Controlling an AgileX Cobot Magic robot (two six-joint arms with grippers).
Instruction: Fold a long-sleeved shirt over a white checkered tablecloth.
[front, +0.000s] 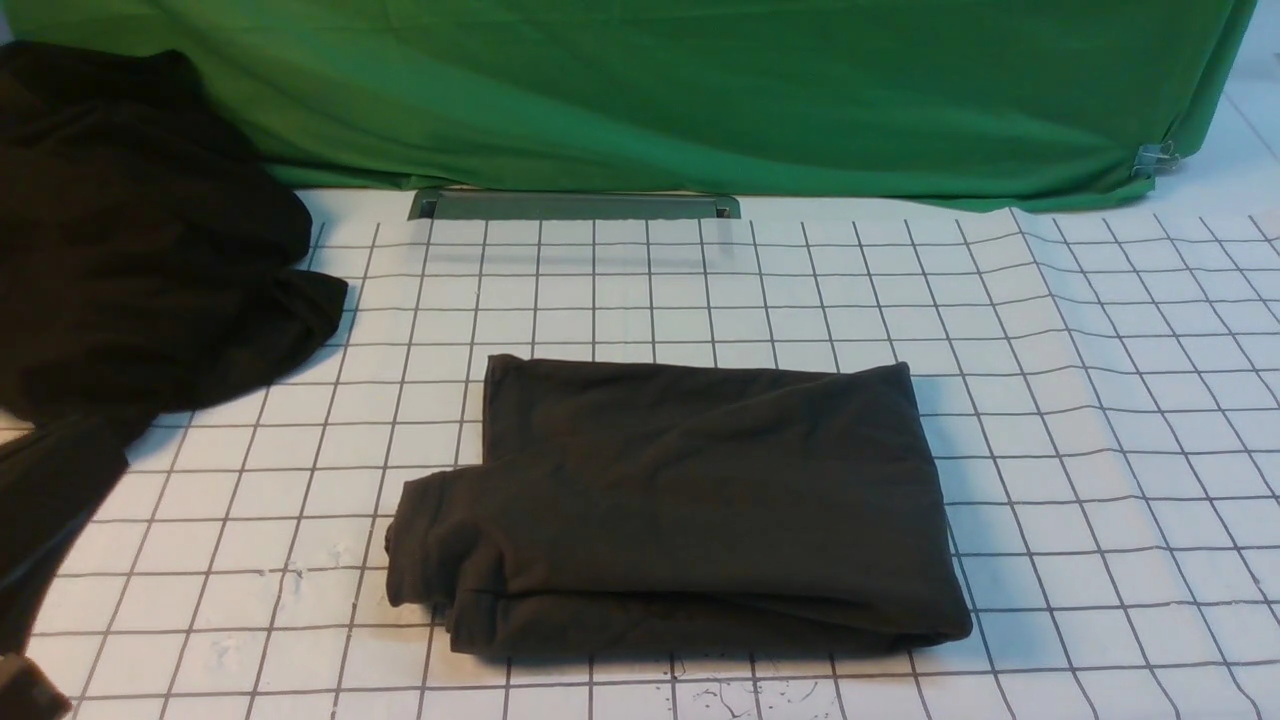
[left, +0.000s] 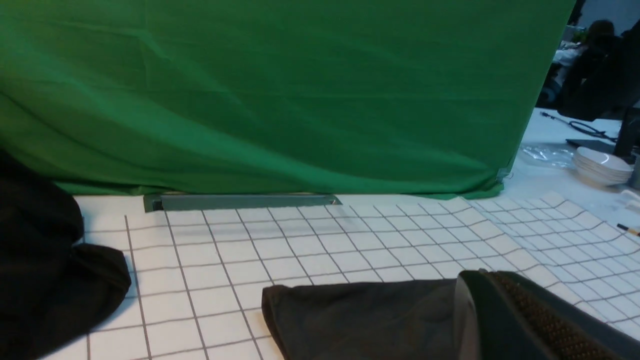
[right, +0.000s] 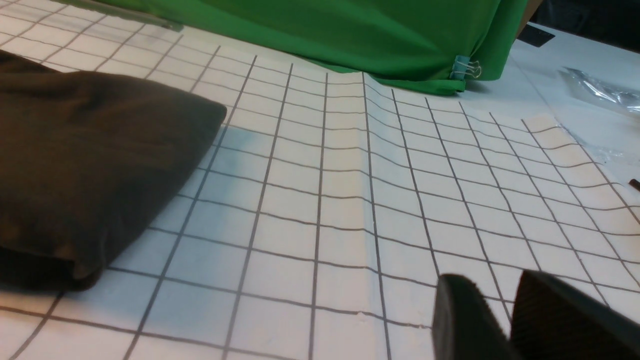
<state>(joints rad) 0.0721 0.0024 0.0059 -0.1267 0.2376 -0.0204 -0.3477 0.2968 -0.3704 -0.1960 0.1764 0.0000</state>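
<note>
Lying folded into a compact rectangle, the long-sleeved shirt (front: 680, 505) rests flat on the white checkered tablecloth (front: 1100, 400), and I take this shirt as the landmark for all places. Its layers are stacked, with a small bulge of cloth sticking out at its near left corner. No print shows on the upper face.

Only the left arm shows in the front view, at the far left edge. In the left wrist view only one dark textured finger of the left gripper (left: 530, 320) is visible, raised to the left of the shirt; it appears closed and holds nothing that I can see. The right gripper (right: 510, 320) hangs over bare tablecloth to the right of the shirt, well apart from it. Its two fingers (right: 465, 320) stand with a narrow gap between them and nothing is in this gap.

A black heap of cloth (front: 130, 230) lies to the left of the shirt and behind it, and the green backdrop (front: 640, 90) hangs far behind the shirt.

In my judgement the folding is finished and the arms are at the releasing and retreating step. The next move probably calls only for drawing both arms away without catching an edge; perhaps the bulging corner wants a little tucking.
</note>
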